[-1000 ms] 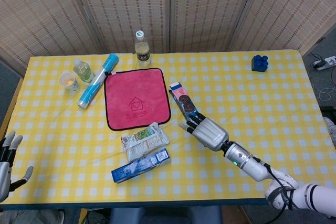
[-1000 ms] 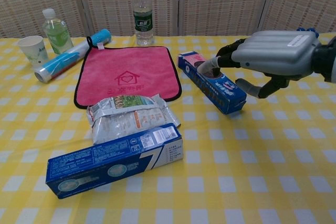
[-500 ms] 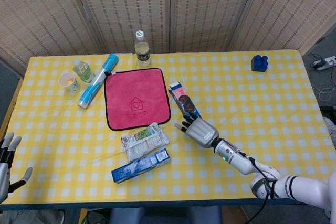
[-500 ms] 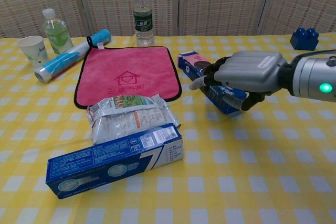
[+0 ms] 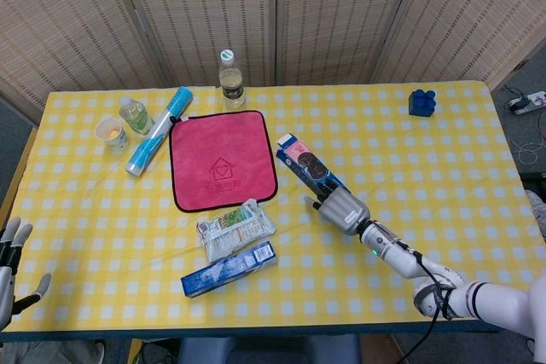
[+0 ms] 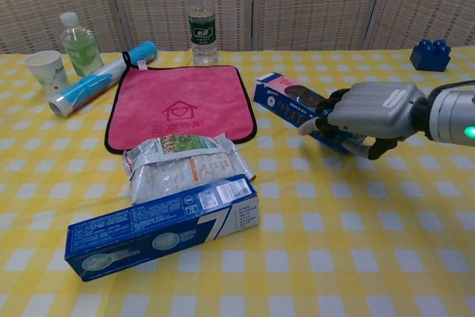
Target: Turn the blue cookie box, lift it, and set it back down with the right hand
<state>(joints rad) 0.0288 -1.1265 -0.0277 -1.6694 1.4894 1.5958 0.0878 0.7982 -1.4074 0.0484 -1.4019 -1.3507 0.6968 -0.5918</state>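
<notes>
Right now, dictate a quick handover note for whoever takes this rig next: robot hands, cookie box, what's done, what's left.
Right robot hand: fingers wrapped over the near end of the blue cookie box, pushing it round.
Left robot hand: open, holding nothing, at the table's left edge.
Box: lying on the yellow checked tablecloth, just right of the pink cloth, far end angled toward it.
Done: box looks partly turned from its earlier angle.
Left: finish the turn, lift, set it back down.
</notes>
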